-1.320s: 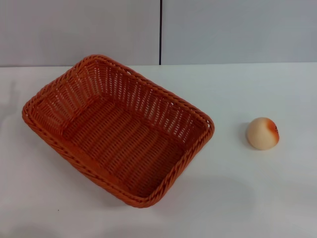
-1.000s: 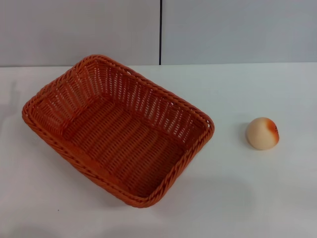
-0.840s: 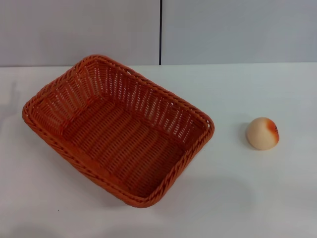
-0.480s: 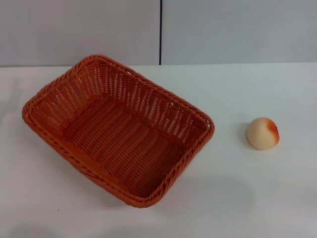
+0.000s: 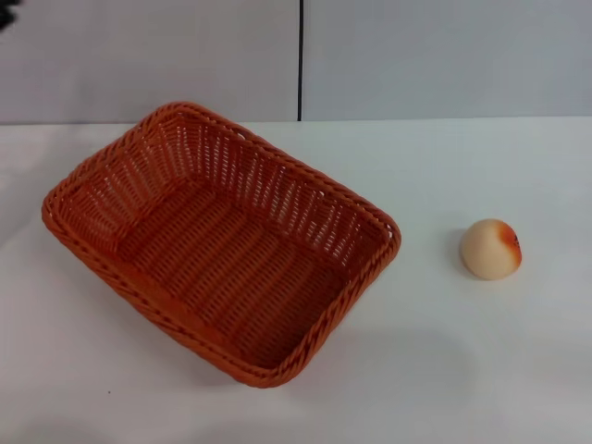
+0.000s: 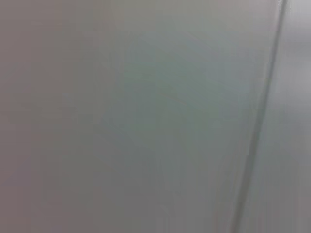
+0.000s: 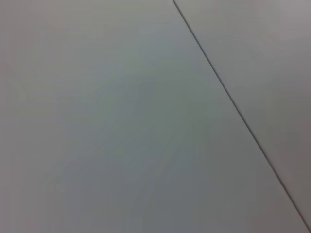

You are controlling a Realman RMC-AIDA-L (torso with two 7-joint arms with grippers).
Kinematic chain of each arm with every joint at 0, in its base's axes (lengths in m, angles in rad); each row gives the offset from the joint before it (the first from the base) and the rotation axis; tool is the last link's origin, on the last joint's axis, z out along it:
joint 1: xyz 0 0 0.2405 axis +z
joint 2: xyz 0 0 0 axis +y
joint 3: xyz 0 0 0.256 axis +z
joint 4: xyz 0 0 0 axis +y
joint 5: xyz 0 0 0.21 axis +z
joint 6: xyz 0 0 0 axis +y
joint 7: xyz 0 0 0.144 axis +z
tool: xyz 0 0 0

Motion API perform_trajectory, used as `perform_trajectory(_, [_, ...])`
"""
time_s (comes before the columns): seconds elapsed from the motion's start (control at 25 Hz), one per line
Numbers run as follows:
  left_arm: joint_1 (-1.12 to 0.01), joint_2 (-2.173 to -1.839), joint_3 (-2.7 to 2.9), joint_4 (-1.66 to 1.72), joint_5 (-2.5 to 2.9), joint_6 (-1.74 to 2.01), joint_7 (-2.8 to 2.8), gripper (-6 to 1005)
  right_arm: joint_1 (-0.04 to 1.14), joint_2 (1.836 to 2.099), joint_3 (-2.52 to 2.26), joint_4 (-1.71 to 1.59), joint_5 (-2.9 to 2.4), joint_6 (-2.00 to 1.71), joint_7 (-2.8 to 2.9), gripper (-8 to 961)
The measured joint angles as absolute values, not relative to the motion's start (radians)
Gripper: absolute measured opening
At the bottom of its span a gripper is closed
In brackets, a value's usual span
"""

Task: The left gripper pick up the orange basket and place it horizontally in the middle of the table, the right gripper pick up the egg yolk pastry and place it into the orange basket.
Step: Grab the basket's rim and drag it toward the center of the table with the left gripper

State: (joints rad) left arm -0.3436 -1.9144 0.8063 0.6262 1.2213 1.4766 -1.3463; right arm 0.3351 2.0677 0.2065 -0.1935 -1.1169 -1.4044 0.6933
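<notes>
Left end effector (image 5: 6, 11): dark sliver, cut off | right: unseen

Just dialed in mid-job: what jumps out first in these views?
The big orange basket dominates, sitting skewed on the left and middle of the white table, with nothing in it. To its right, apart from it, lies the small egg yolk pastry. A dark sliver at the head view's top left corner may be the left arm; neither gripper shows.
</notes>
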Motion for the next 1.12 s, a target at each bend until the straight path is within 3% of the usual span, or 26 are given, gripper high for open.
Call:
perform_trajectory(0.2, [-0.388, -1.916, 0.800, 0.871, 1.556, 1.419, -1.611, 708, 0.337, 2.068, 0.202, -0.191, -1.121, -1.388, 0.693, 726])
perform_trajectory(0.4, [-0.463, -1.941, 0.800, 1.073, 1.971, 1.393, -1.875, 708, 0.338, 2.068, 0.201, -0.190, -1.124, -1.381, 0.693, 726])
perform_trajectory(0.6, [-0.514, -1.970, 0.803, 1.134, 2.182, 1.397, -1.965, 709, 0.338, 2.068, 0.201, -0.186, -1.125, -1.374, 0.693, 726])
perform_trajectory(0.68, [-0.551, -2.002, 0.805, 1.154, 2.314, 1.398, -1.988, 709, 0.338, 2.068, 0.200, -0.184, -1.126, -1.370, 0.693, 726])
perform_trajectory(0.84, [-0.599, -2.031, 0.806, 1.129, 2.428, 1.391, -1.995, 709, 0.338, 2.068, 0.199, -0.182, -1.127, -1.361, 0.693, 726])
perform_trajectory(1.12, [-0.627, -2.054, 0.806, 1.109, 2.502, 1.384, -1.998, 709, 0.340, 2.068, 0.196, -0.182, -1.128, -1.351, 0.693, 726])
